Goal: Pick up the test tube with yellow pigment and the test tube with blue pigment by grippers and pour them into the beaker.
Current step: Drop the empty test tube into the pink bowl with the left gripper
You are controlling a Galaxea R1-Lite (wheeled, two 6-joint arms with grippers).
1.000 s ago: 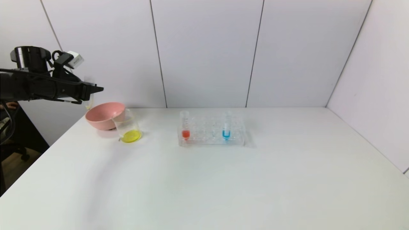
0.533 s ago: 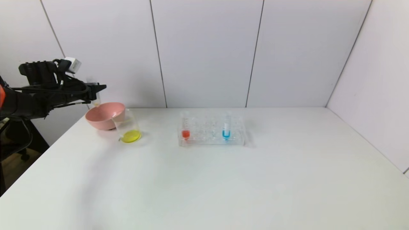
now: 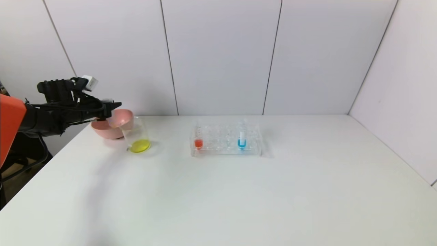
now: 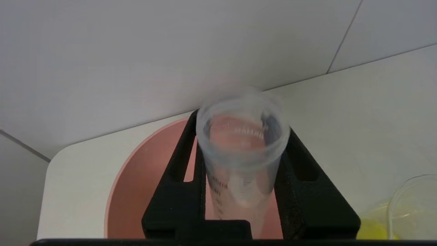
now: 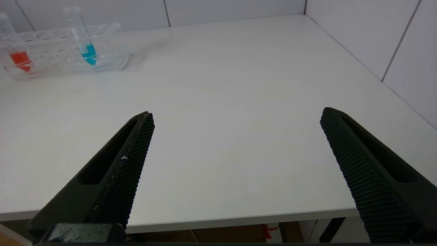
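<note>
My left gripper hovers over the pink bowl at the table's far left. It is shut on a clear graduated test tube, the one that goes with the yellow pigment, and no liquid shows in it. In the left wrist view the left gripper has a jaw pressed to each side of the tube, with the bowl beneath. The beaker beside the bowl holds yellow liquid. The test tube with blue pigment stands in the clear rack. My right gripper is open near the table's front edge.
A tube with red liquid stands at the rack's left end. In the right wrist view the rack lies far off, with the blue tube and the red tube. White wall panels close off the back and right.
My left gripper has come down and moved right with the tube, from above the table's left edge to over the pink bowl. Nothing else has moved.
</note>
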